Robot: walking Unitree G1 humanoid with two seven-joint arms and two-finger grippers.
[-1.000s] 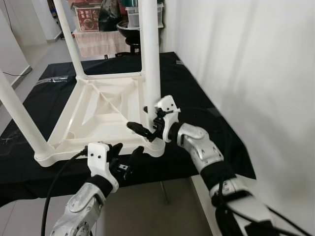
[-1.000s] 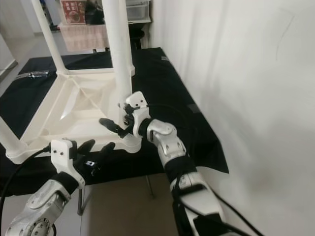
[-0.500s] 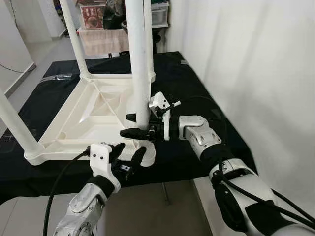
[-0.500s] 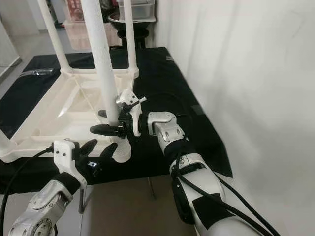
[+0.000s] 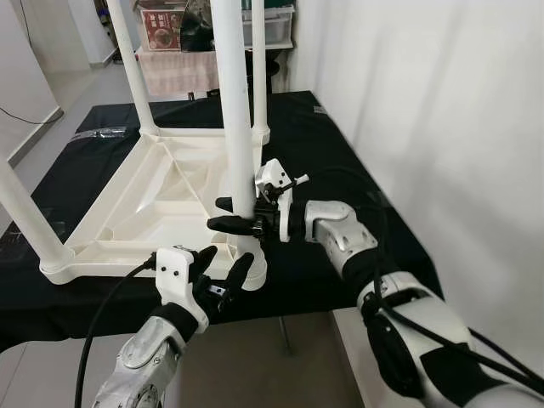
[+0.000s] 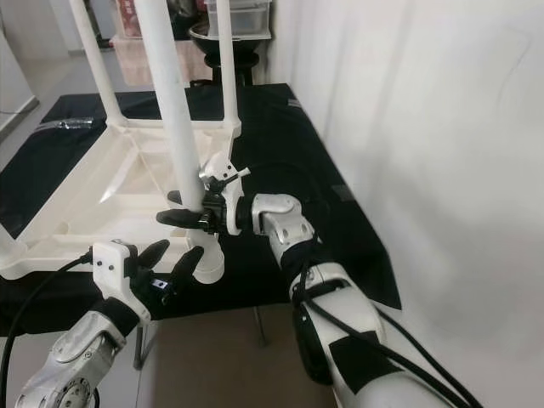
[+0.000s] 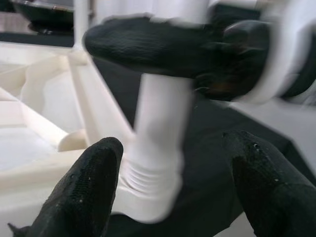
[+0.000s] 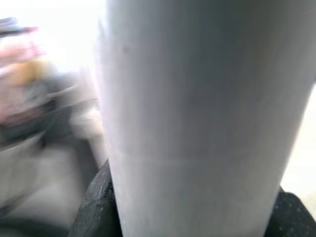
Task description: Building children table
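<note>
Two black fingers of the left gripper (image 5: 219,274) are spread apart, close to us at the near edge of the black cloth (image 5: 331,161), and they hold nothing. They sit just in front of the round foot socket of the near leg (image 5: 235,127), with a small gap between them and it. Behind them the right gripper (image 5: 231,213) reaches in from the right, and its two fingers are closed around that leg low down, one finger on each side. In the right wrist view the pole (image 8: 202,108) stands big and white between the fingertips. The leg is a smooth white tube that stands straight up from the near right corner of the white plastic table (image 5: 161,200). The table lies upside down on the cloth, so its ribbed underside faces up like a shallow tray. Other white legs stand at the other corners: one at the near left (image 5: 21,212), one at the far left (image 5: 127,64) and one at the far right (image 5: 259,72). On the right there is a strip of bare cloth between the table and a plain white wall (image 5: 442,127). Far back, past the cloth, stand boxes and a dark bowl (image 5: 208,34), and pale floor (image 5: 81,89) runs off to the left.
</note>
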